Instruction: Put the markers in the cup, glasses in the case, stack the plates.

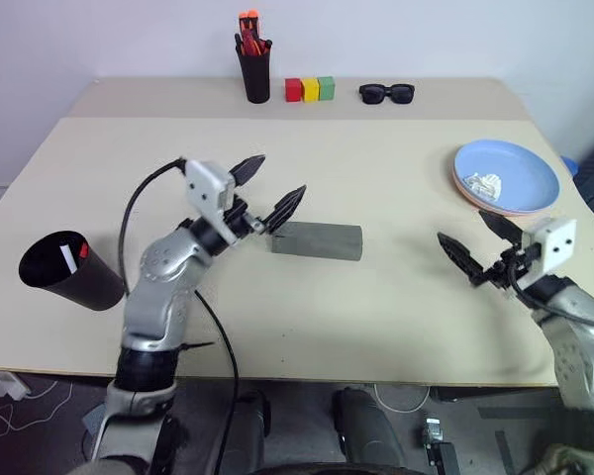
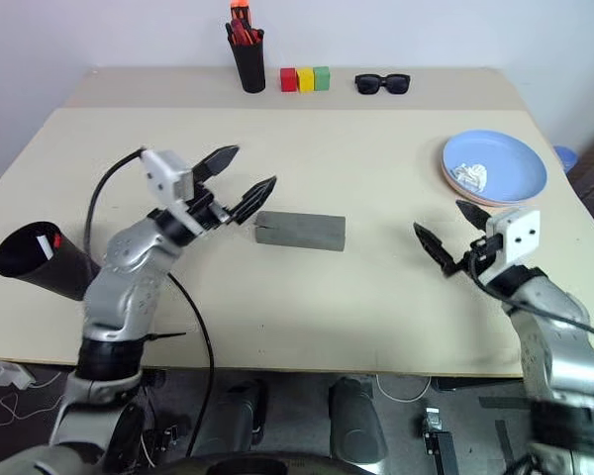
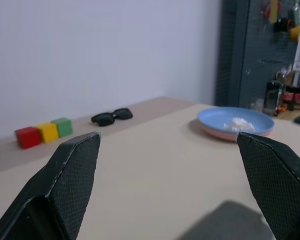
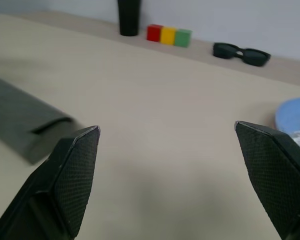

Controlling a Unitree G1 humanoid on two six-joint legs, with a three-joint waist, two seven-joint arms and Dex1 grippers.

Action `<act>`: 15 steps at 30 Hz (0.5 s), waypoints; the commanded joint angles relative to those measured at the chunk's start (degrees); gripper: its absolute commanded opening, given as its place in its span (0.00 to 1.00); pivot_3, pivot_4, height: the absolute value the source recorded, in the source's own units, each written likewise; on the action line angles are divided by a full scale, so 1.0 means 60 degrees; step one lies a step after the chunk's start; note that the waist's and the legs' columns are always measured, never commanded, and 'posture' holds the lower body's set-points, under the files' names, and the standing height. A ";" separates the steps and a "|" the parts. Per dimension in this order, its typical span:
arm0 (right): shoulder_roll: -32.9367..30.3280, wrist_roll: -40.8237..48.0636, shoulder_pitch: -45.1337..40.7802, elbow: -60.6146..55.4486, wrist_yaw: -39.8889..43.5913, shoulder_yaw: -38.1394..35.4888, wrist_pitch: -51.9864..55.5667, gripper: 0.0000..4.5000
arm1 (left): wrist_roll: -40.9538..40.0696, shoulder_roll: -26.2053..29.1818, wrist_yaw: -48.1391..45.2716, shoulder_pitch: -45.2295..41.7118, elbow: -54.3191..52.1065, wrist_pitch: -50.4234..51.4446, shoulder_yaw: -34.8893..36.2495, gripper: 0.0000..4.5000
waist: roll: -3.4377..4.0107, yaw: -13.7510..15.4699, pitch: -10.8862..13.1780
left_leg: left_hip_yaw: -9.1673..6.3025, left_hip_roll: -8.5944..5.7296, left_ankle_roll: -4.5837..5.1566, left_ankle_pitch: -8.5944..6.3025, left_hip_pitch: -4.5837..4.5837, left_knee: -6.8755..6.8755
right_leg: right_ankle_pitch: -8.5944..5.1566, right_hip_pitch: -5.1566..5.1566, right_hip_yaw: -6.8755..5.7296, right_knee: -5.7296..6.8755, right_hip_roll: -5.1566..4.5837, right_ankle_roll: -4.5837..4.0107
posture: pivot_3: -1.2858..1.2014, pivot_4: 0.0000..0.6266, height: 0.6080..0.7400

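On the beige table point(image 1: 376, 317), both grippers' fingers point(image 1: 289, 203) gape empty near the closed case point(image 1: 318, 240).

The light is bright and even, and it seems to come from above. The desk point(image 1: 396, 317) looks pale and soft, with no strong shine on it. Shadows are faint. A dim grey shadow lies on the desk under the left claw point(image 1: 267, 193), and another soft one sits just beside the case point(image 1: 317, 240). The cup point(image 1: 69, 270) is very dark inside. Both head views are sharp in the middle. In the left wrist view the near black fingers point(image 3: 72, 175) are clear, but the blocks point(image 3: 44, 132) and sunglasses point(image 3: 111, 116) far off look a bit fuzzy. In the right wrist view the case point(image 4: 25, 125) is smeared and blurry.
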 commanded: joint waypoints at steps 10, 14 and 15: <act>-0.0030 0.0167 0.2190 -0.0116 0.0918 -0.1682 -0.0645 0.98 | -0.1440 0.1345 -0.1177 0.4743 -0.2630 -0.0113 0.0594 1.00 | -0.0005 0.0164 -0.0004 | 0.0010 0.0007 0.0000 -0.0003 0.0023 0.0001 | -0.0034 0.0041 0.0001 -0.0045 -0.0004 -0.0069 | 0.52 0.24 1.00; 0.0002 0.0141 0.2605 0.0344 0.1578 -0.1831 -0.1136 0.98 | -0.1427 0.1617 -0.1450 0.5592 -0.2548 -0.0461 0.1031 1.00 | -0.0002 0.0242 -0.0009 | 0.0016 0.0014 -0.0001 -0.0005 0.0025 -0.0007 | -0.0035 0.0040 0.0000 -0.0063 -0.0004 -0.0080 | 0.52 0.24 1.00; 0.0021 0.0187 0.2713 0.0397 0.1667 -0.1903 -0.1184 0.98 | -0.1441 0.1709 -0.1536 0.5749 -0.2500 -0.0535 0.1144 1.00 | -0.0001 0.0256 -0.0008 | 0.0017 0.0014 0.0001 -0.0006 0.0022 -0.0013 | -0.0035 0.0041 0.0000 -0.0075 -0.0004 -0.0081 | 0.52 0.24 1.00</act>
